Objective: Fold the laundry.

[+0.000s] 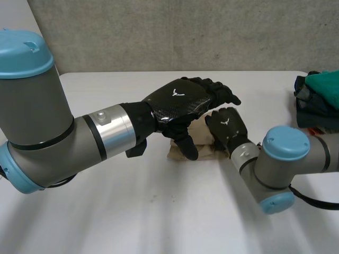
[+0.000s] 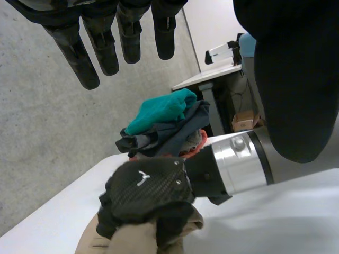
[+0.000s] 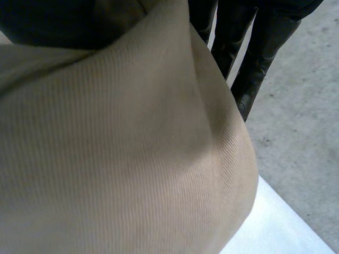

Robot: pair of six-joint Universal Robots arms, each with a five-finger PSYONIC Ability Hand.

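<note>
**A:** Centre of the white table [image 1: 106,211]: how does the small beige ribbed cloth [image 1: 203,142] lie?

**B:** Folded in layers, under the black right hand [image 1: 226,126]. From the left wrist view, that hand's fingers [image 2: 108,211] curl down over the cloth's top and clutch it.

**A:** And the black left hand [image 1: 177,100]?

**B:** It hovers above the cloth's left part with its fingers [image 2: 85,58] straight, slightly spread and holding nothing. Its thumb [image 1: 186,148] points down in front of the cloth. I cannot tell whether it touches.

**A:** At the table's right edge?

**B:** A heap of clothes [image 1: 318,98], a teal garment on top and dark grey-blue ones beneath, well apart from the beige cloth.
</note>
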